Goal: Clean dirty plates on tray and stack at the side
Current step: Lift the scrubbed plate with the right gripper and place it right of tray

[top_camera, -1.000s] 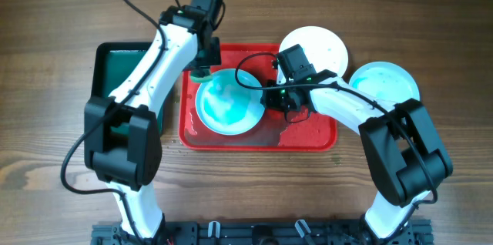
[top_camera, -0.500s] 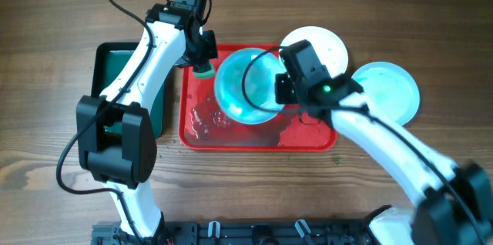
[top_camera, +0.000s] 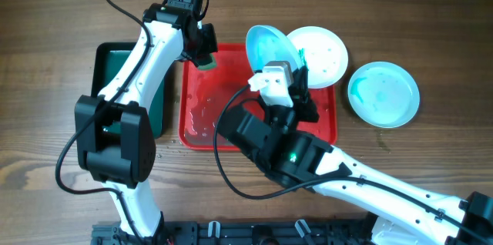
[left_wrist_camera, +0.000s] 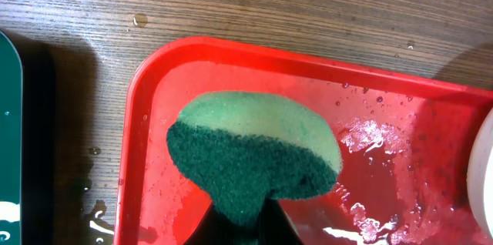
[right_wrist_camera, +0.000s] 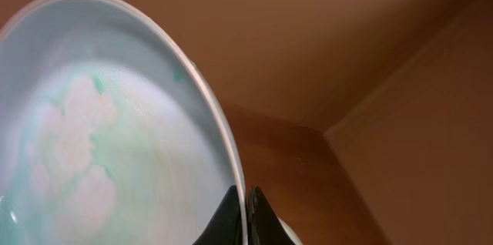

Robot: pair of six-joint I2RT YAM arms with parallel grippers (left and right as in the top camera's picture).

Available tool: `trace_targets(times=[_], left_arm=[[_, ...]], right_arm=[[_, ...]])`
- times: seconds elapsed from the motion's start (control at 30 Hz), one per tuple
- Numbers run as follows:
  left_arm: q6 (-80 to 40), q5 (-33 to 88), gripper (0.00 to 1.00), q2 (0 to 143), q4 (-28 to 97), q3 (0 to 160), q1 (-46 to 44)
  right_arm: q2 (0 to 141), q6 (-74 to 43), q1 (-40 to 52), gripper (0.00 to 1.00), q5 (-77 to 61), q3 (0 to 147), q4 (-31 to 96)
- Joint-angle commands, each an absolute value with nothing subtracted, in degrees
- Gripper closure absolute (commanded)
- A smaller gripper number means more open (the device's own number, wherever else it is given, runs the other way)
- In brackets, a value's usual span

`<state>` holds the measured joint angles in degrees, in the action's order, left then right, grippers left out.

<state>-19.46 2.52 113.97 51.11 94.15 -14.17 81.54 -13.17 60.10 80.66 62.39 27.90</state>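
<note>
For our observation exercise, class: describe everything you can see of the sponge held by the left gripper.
The sponge has two layers: pale green foam joined to a dark green, coarser scouring pad. Its outline is rounded and narrows where the left gripper pinches its lower edge. It sits over a corner of the wet red tray; whether it touches the tray cannot be told.

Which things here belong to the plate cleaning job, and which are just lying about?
Job: red tray, raised plate, white plate at the tray's corner, smeared plate on the table, green sponge.
Lying about: dark green tray, water drops on the wood.
</note>
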Motion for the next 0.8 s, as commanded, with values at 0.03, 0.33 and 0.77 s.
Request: trace_targets(times=[0.03, 0.33, 0.77], left_arm=[[-20.23, 3.20, 0.96, 113.36, 51.05, 94.83, -13.87], [-20.21, 3.20, 0.96, 113.36, 51.20, 94.83, -13.87], [-20.21, 3.20, 0.96, 113.36, 51.66, 94.83, -14.02]], right_arm=[[80.44, 2.20, 60.38, 0.96, 87.09, 63.66, 18.52], [80.44, -2.22, 60.20, 0.96, 73.41, 62.87, 24.53], [76.60, -25.04, 10.37, 0.96, -11.29, 62.87, 38.63]])
